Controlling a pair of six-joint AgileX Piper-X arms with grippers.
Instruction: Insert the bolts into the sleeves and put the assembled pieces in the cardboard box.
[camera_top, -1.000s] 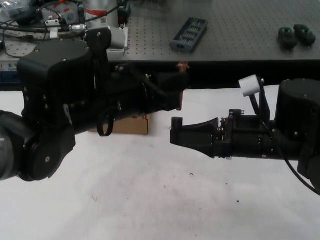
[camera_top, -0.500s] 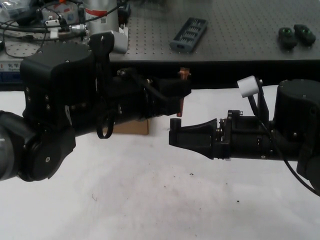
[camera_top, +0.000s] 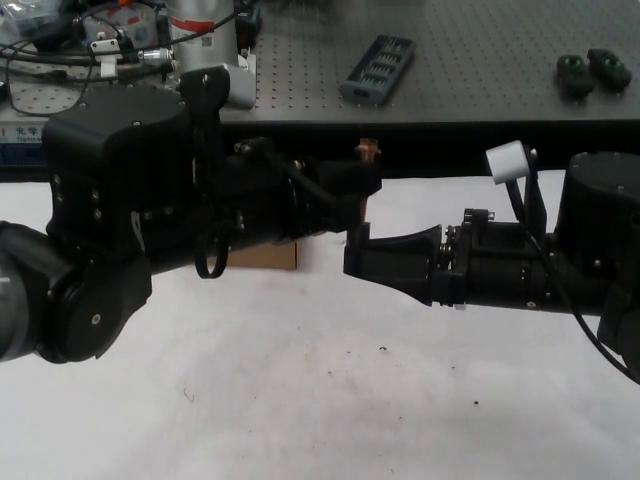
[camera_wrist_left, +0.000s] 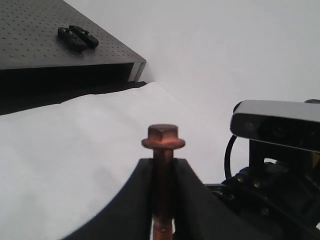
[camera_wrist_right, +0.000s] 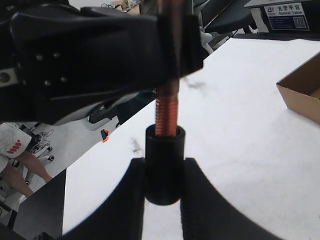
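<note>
Right wrist view tells the story best: the right gripper (camera_wrist_right: 164, 167) is pinching a short black sleeve (camera_wrist_right: 164, 150) between its two fingers and holding it with the open end facing up. Just above it, the left gripper (camera_wrist_left: 162, 172) is squeezed tight on a copper-colored bolt (camera_wrist_right: 166, 107). It grips the smooth part of the bolt, with the six-sided head sticking out on one side and the twisty thread on the other. The tip of the thread is right at the mouth of the sleeve and looks like it has just gone in, but I cannot tell how deep. So I think the job is in the middle of the first step, putting the bolt into the sleeve. Both pieces are up in the air, between the two arms, not lying on the table. Next, the bolt needs to go straight down into the hole, and the two pieces must stay in line so it does not jam. The left fingers are close to the sleeve top, so they may have to let go soon. After that the joined piece goes into the cardboard box (camera_top: 262, 254), which sits behind the left arm. A white sheet (camera_top: 320, 400) covers the table. Farther back is a grey bench (camera_top: 450, 60) full of little holes, with a dark rack (camera_top: 378, 66) on it.
</note>
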